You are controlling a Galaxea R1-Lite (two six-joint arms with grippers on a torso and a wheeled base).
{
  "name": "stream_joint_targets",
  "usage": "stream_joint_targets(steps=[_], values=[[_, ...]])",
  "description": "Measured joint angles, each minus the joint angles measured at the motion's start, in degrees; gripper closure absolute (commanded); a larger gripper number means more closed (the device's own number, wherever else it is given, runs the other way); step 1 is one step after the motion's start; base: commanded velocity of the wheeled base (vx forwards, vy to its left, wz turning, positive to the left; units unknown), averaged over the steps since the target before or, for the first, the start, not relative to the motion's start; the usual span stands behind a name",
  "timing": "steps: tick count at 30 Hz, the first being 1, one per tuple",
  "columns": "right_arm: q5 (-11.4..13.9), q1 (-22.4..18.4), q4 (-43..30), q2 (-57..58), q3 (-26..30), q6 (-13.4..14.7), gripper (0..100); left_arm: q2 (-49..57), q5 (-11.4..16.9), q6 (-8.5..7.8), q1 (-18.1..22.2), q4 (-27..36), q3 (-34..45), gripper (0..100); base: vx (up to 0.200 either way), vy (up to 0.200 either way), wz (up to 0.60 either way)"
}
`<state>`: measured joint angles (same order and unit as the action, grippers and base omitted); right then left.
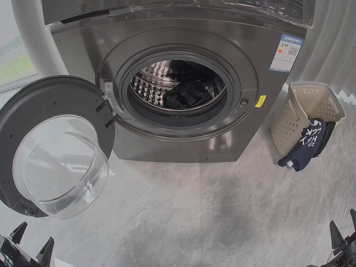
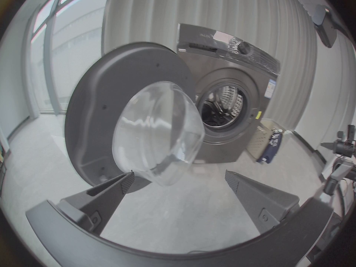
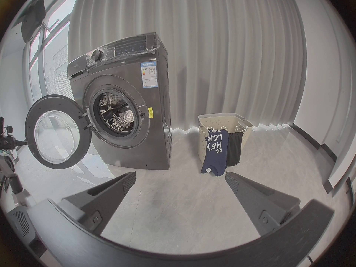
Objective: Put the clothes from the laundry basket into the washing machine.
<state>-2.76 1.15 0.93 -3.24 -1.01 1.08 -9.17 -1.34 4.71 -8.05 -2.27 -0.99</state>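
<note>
Well, the main risk we see is at the laundry basket (image 1: 285,127). It stands on the floor (image 1: 193,212) at the far right, just beside the washing machine (image 1: 222,38) flank. The navy shirt (image 1: 306,147) hangs over its front rim, down to the floor or nearly. Pulling on that hanging part could tip or drag the light basket, and the black garment (image 3: 233,149) draped beside it may come along. Second risk: the door (image 1: 55,93) is swung fully open to our left, with its glass bowl (image 2: 159,130) close in front of the left claw (image 2: 178,174). A careless left-arm sweep would likely hit it. Third: a long sleeve could trail out of the drum mouth (image 1: 178,125), where dark clothes (image 1: 187,93) already lie. Left claw is spread wide, empty, touching nothing. Right claw (image 3: 180,175) is likewise wide and empty, aimed toward basket and shirt. Both sit low at the floor's near edge, well apart from the clothes.
</note>
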Motion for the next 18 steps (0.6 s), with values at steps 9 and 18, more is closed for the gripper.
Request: stream_joint_targets(steps=[9, 18], values=[[0.16, -1.17, -0.85, 2.15, 0.0, 0.11, 0, 6.25, -0.38, -2.41, 8.14, 2.27, -0.02, 0, 0.0, 0.0, 0.0], [0.13, -1.33, -0.88, 2.51, 0.0, -0.29, 0, 8.23, -0.32, -3.84, 7.74, 2.54, -0.02, 0, 0.0, -0.089, 0.0]])
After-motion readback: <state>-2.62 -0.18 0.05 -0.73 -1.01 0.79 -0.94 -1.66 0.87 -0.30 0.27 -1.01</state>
